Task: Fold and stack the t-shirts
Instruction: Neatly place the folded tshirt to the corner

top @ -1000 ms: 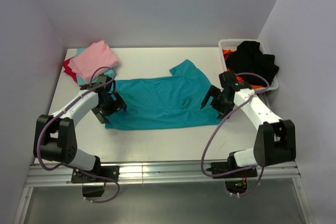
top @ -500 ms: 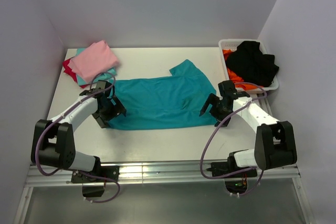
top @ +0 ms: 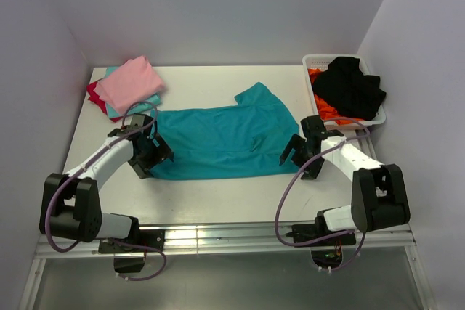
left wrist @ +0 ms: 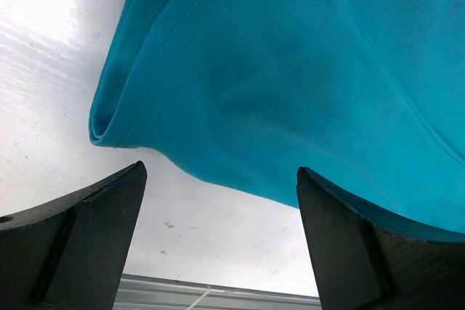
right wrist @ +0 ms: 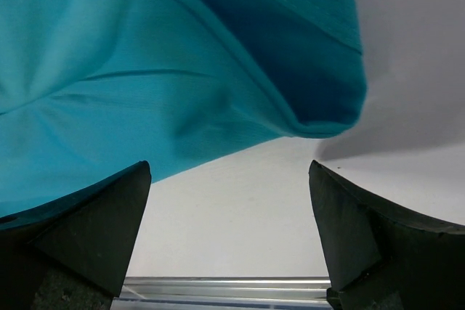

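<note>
The plain teal cloth t-shirt (top: 225,143) lies flat mid-table, its ends doubled over, one sleeve poking toward the far side. The left gripper (top: 149,152) and right gripper (top: 298,155) sit low at opposite near corners. Both have their jaws spread wide and pinch nothing, probably so the two ends can be gripped together for the next fold. The folded pink t-shirt (top: 131,83) tops the far-left pile. The white plastic mesh basket (top: 318,59) far right holds dark and orange clothes, clear of the folding space.
</note>
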Robot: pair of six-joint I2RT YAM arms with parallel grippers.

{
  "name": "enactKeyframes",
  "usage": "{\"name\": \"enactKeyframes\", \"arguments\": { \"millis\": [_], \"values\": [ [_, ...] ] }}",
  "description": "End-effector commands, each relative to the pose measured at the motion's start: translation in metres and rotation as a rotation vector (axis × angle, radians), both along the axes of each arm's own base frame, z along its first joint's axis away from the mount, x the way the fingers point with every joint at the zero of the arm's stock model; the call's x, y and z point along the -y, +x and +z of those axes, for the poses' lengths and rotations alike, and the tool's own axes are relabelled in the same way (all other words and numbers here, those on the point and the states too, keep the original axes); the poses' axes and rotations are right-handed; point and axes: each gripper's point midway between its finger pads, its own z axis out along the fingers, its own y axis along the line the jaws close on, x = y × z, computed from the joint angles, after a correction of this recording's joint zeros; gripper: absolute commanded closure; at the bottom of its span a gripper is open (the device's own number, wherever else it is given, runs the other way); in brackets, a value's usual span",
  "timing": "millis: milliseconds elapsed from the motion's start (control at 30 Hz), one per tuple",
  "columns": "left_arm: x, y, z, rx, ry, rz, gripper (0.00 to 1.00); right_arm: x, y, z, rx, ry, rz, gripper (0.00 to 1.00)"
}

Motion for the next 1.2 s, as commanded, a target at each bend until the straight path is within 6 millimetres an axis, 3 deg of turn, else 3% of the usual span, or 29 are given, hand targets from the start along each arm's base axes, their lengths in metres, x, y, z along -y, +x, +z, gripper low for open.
{"name": "enactKeyframes", "arguments": {
  "millis": [0, 233, 333, 367, 400, 433, 500, 600, 733, 833, 967, 1167],
  "values": [
    [-0.001, -0.008, -0.006, 0.001, -0.004, 0.027, 0.1, 0.009, -0.006, -0.011, -0.013, -0.054, -0.026, 0.04],
    [0.0, -0.005, -0.02, -0.04, 0.006, 0.019, 0.13, 0.008, -0.001, -0.031, -0.061, -0.059, -0.024, 0.17],
    [-0.001, -0.004, -0.024, -0.047, 0.021, 0.018, 0.15, 0.009, 0.003, -0.034, -0.071, -0.068, -0.019, 0.32],
    [-0.002, -0.006, -0.027, -0.055, 0.024, 0.019, 0.17, 0.009, 0.004, -0.037, -0.08, -0.071, -0.021, 0.43],
    [-0.002, -0.005, -0.028, -0.055, 0.024, 0.02, 0.32, 0.009, 0.003, -0.038, -0.087, -0.071, -0.016, 0.49],
    [-0.002, -0.005, -0.032, -0.067, 0.027, 0.02, 0.42, 0.008, 0.005, -0.038, -0.091, -0.07, -0.012, 0.65],
    [-0.002, -0.004, -0.036, -0.084, 0.031, 0.014, 0.59, 0.008, 0.007, -0.039, -0.095, -0.071, -0.009, 0.76],
    [-0.002, 0.0, -0.04, -0.091, 0.04, 0.011, 0.6, 0.009, 0.006, -0.041, -0.107, -0.079, -0.002, 0.81],
    [-0.003, 0.002, -0.041, -0.09, 0.045, 0.009, 0.63, 0.012, 0.006, -0.045, -0.131, -0.1, 0.003, 0.98],
    [-0.003, 0.002, -0.042, -0.088, 0.047, 0.007, 0.74, 0.013, 0.004, -0.047, -0.14, -0.107, 0.009, 1.0],
    [-0.002, 0.003, -0.044, -0.081, 0.04, -0.001, 1.0, 0.015, 0.0, -0.047, -0.146, -0.113, 0.01, 1.0],
    [0.001, -0.004, -0.042, -0.085, 0.019, 0.0, 1.0, 0.02, -0.02, -0.039, -0.147, -0.121, -0.003, 1.0]
  ]
}}
